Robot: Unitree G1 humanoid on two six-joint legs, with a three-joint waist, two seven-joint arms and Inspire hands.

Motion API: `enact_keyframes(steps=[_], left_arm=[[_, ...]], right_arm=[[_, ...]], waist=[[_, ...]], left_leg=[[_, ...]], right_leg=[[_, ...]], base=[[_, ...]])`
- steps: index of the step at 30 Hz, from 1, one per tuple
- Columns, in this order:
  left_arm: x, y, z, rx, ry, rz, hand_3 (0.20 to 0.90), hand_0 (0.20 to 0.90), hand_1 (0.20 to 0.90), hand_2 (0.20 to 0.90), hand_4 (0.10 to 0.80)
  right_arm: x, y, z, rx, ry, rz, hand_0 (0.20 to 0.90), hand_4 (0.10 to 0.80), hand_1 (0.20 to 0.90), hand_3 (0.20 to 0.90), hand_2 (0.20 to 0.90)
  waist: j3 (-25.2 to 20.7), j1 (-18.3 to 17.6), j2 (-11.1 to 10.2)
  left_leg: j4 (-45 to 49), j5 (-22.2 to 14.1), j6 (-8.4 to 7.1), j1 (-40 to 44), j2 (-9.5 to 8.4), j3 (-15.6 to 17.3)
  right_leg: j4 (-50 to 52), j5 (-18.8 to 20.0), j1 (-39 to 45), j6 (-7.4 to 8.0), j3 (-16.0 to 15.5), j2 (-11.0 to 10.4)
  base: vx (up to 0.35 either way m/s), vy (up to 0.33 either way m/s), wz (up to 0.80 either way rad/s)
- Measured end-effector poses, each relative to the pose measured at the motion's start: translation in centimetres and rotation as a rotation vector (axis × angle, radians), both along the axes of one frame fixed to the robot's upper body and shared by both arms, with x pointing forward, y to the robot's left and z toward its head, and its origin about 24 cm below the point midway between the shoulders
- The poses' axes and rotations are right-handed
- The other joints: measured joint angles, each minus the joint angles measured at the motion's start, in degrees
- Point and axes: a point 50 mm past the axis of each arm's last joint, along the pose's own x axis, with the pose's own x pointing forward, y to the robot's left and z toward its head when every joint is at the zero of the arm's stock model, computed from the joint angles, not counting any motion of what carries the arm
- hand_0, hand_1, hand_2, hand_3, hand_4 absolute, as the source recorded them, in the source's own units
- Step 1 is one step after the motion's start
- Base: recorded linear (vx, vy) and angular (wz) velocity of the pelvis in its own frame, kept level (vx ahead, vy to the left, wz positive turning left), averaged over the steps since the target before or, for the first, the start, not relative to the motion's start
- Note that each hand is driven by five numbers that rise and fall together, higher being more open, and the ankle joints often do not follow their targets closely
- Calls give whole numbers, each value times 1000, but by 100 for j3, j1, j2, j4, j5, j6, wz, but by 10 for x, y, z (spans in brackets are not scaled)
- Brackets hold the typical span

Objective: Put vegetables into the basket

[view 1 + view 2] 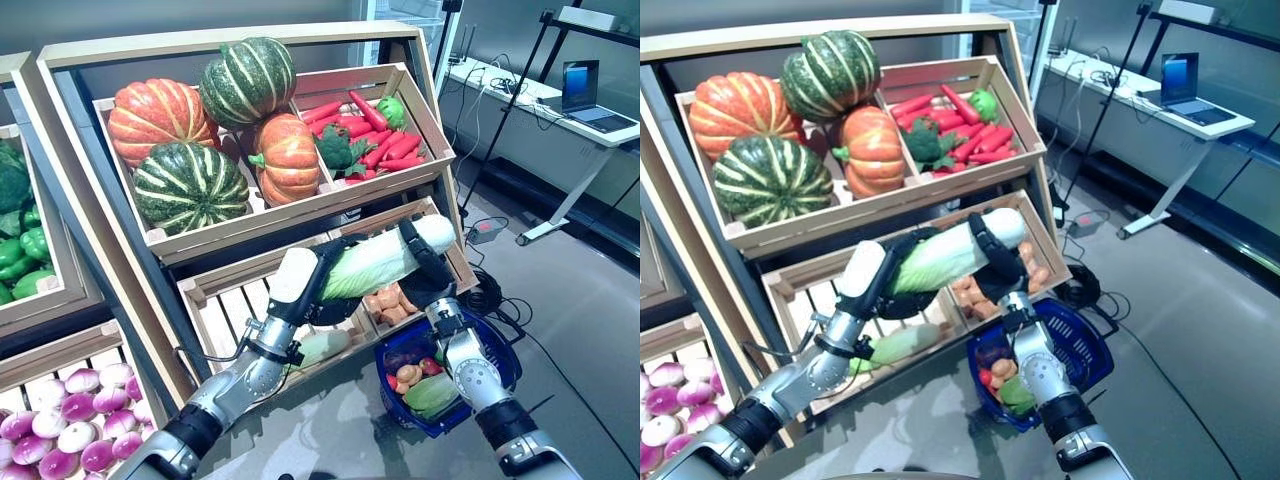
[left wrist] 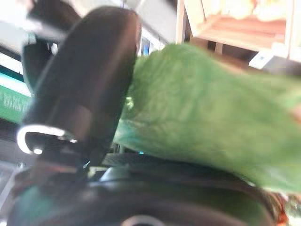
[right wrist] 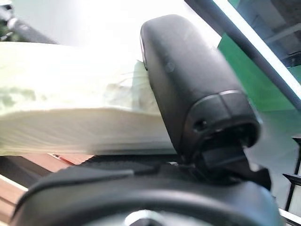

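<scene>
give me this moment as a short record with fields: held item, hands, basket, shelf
held item: napa cabbage, lying roughly level, in front of the lower crate
left hand: curled round the cabbage's leafy green end
right hand: curled round its white stem end
basket: blue, on the floor below the right arm, already holding several vegetables
shelf: pumpkins in the upper crate, red peppers beside them

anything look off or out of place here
Nothing spilled or damaged. The one unusual thing: both hands, left hand and right hand, hold a long cabbage crosswise in the air in front of the shelves, above the blue basket, which already holds vegetables.
</scene>
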Motion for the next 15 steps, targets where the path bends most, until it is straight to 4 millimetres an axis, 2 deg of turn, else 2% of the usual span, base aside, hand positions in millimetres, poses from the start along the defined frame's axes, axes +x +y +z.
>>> enact_keyframes(steps=[9, 15], left_arm=[[0, 2, -7, 24, 65, -1, 900, 900, 900, 900, 800], [-2, 20, -28, 72, 152, 81, 900, 900, 900, 900, 800]], right_arm=[[1, -6, 0, -74, 3, -22, 300, 400, 300, 300, 300], [2, -19, 2, -134, 10, -60, 300, 400, 300, 300, 300]], waist=[[-67, 0, 118], [-68, -13, 122]], left_leg=[[0, 0, 0, -23, 1, 3], [0, 0, 1, -21, 4, 13]], right_leg=[[0, 0, -29, 0, 6, 2], [0, 1, -35, 0, 16, 1]], base=[[0, 0, 0], [0, 0, 0]])
